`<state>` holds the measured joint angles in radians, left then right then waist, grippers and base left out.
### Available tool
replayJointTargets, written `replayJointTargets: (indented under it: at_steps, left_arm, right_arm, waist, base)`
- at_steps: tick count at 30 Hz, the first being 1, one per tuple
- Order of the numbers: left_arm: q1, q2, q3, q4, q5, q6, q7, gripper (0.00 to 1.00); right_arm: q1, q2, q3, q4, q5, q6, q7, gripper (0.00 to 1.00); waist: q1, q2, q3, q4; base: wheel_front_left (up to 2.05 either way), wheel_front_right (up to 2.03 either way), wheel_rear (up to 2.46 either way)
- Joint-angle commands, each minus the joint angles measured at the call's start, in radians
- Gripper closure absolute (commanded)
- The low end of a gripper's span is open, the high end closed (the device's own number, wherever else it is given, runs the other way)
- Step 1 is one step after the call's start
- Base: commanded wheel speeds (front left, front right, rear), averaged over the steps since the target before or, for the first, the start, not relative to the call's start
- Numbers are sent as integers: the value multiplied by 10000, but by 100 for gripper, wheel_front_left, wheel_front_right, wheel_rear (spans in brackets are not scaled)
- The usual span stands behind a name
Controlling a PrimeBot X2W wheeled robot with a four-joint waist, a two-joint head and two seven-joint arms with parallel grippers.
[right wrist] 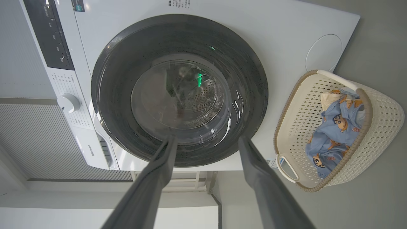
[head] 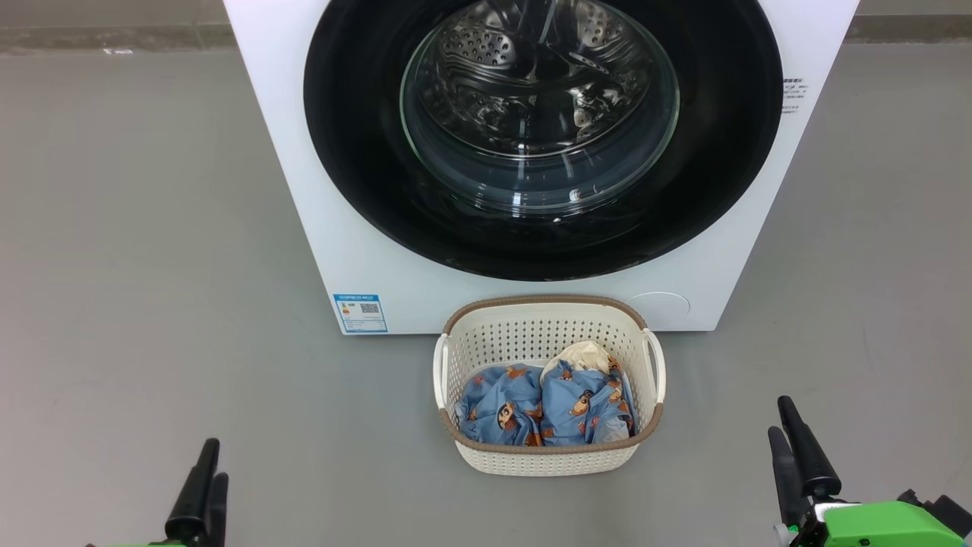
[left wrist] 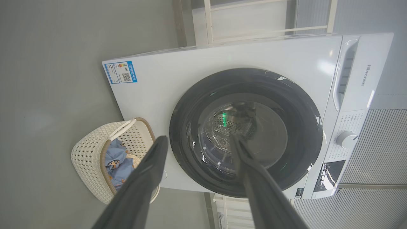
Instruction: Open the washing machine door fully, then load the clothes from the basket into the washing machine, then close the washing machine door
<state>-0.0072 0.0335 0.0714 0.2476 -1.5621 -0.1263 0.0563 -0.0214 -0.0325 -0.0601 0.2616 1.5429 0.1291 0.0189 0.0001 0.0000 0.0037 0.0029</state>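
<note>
Both tools hang idle and spread. The left gripper (head: 215, 460) and the right gripper (head: 778, 416) sit low at the near edge, well apart from each other, fingers wide with nothing between them. Between them and further off, the basket (head: 544, 301) stands on the grey floor (head: 152, 266) with the clothes (head: 531, 414) bunched in its bottom. Just behind it is the washing machine (head: 304, 251), its door (head: 357, 152) shut flush against the front.

The first risk is the door itself. No handle or catch can be made out on the glossy black rim, so fingers may well skate off it or tug at the wrong side. Which way it swings cannot be told either. The basket sits close under the door's lower edge — an arm reaching in low could knock or shove it, and whether the opening door would clear its rim is unclear. Later, loosely bunched cloth may trail over the opening and get caught when the door closes.

The head view sets both grippers against the basket and looks straight down on the clothes, but it crops the machine above the glass. The wrist views add the dial (left wrist: 346, 139) and the dark control panel (right wrist: 47, 31) — and each shows its own fingers parted.
</note>
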Motion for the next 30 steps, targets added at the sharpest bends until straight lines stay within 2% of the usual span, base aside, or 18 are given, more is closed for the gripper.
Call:
replayJointTargets:
  at_steps: [1, 6, 14, 23, 27, 30]
  left_arm:
    - [-274, 230, 85, -360, 151, -13, -77, 0]
    - [-245, 466, -135, -506, 515, -14, -376, 0]
    - [-234, 883, -530, -711, 1456, -17, -770, 0]
    - [-210, 1164, -716, -1131, 3676, -20, -1045, 0]
    - [-190, 1207, -709, -1213, 4321, -21, -1135, 0]
    - [-159, 1262, -648, -1239, 5193, -23, -1256, 0]
  right_arm:
    - [-349, -83, 141, -337, -151, 4, -87, 0]
    - [-371, -88, 268, -464, -628, 5, -234, 0]
    - [-434, -96, 549, -619, -2162, 6, -466, 0]
    - [-478, -105, 739, -838, -3730, 7, -729, 0]
    - [-512, -108, 796, -903, -4470, 7, -817, 0]
    - [-552, -112, 879, -993, -5533, 8, -934, 0]
  waist:
    - [0, 0, -1, -4]
    - [0, 0, 0, -17]
    - [0, 0, -8, -29]
    - [0, 0, 9, -40]
    - [0, 0, 21, -47]
    - [0, 0, 28, -65]
  base:
    - [0, 0, 0]
    - [0, 0, 0]
    - [0, 0, 0]
    - [0, 0, 0]
    - [0, 0, 0]
    - [0, 0, 0]
